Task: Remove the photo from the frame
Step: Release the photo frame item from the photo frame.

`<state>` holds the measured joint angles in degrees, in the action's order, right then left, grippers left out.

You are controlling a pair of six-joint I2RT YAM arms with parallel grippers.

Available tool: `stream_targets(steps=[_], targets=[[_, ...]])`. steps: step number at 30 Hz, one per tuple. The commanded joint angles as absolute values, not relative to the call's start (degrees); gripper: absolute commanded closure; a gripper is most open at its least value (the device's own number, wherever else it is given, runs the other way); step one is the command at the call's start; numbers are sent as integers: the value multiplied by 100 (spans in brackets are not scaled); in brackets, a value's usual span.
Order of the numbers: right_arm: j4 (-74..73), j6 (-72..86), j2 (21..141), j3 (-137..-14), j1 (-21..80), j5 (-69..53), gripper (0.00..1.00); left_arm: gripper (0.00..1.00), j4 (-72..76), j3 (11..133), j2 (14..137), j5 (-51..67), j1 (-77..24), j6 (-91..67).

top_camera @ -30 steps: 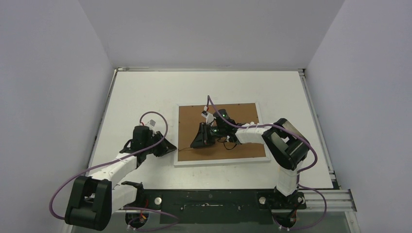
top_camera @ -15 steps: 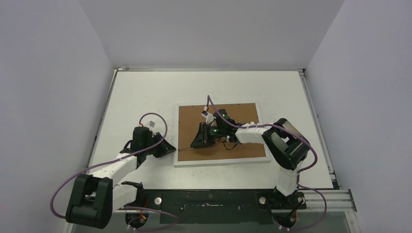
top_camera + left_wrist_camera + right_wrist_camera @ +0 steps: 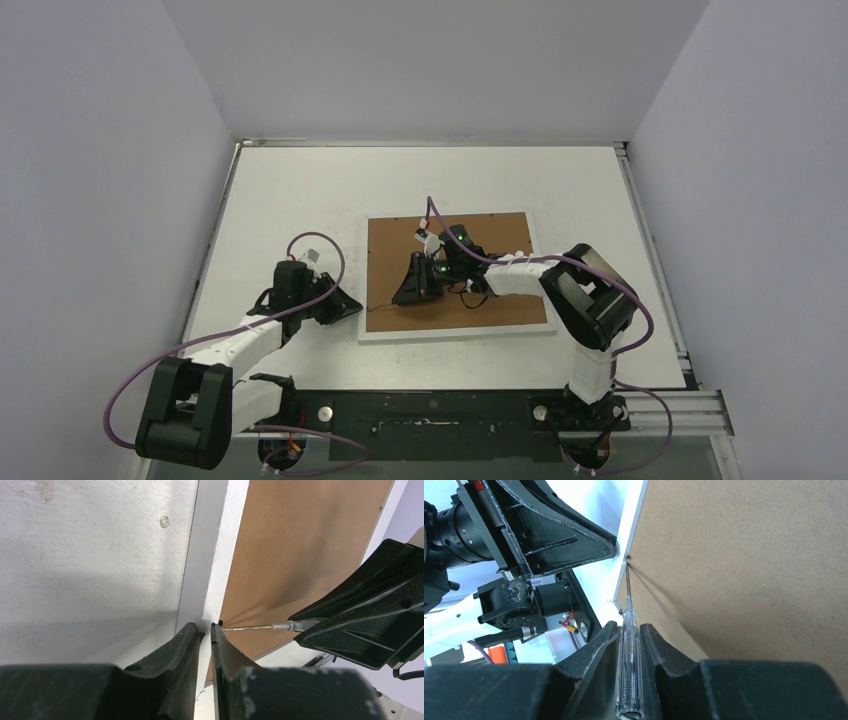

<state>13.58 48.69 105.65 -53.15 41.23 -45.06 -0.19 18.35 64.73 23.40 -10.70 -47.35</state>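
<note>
**Status: early stage, retaining tabs.**

1. The frame (image 3: 450, 333) lies face down on the table (image 3: 300, 190), with its brown backing board (image 3: 749, 555) facing up and seated inside the white border. The photo is not visible. It is judged to be under the board, inside the frame.
2. The right gripper (image 3: 629, 627) has its jaws clamped on the clear handle of a screwdriver (image 3: 630, 670). The shaft runs straight ahead of the jaws. Its tip meets the board's edge at a small black tab (image 3: 220, 624).
3. The left gripper (image 3: 206, 630) has its jaws drawn nearly together, with only a thin slit between them and nothing seen in it. The fingertips sit on the frame's white border. The tab lies just ahead of the jaw nearer the board. This arm appears to be holding the frame steady.
4. Done: the frame is turned over and the tool is engaged.
5. Remaining: release the tabs, lift the board out, and remove the photo. How many tabs are already released cannot be determined.
</note>
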Motion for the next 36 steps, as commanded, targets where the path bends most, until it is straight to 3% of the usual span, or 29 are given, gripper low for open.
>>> stream_targets(steps=[1, 11, 22, 36], targets=[[1205, 4680, 10358, -5345, 4078, -4342, 95, 86, 277, 1831, 6476, 2442, -1036, -4709], [1166, 4716, 10127, -5239, 3985, -4271, 95, 86, 348, 1819, 6466, 2488, -1037, -4752], [2329, 5433, 9941, -4374, 3928, -4137, 95, 76, 615, 1649, 6326, 2535, -1037, -4859], [3123, 5991, 10192, -4156, 3977, -4154, 95, 85, 716, 1604, 6324, 2586, -1033, -4861]])
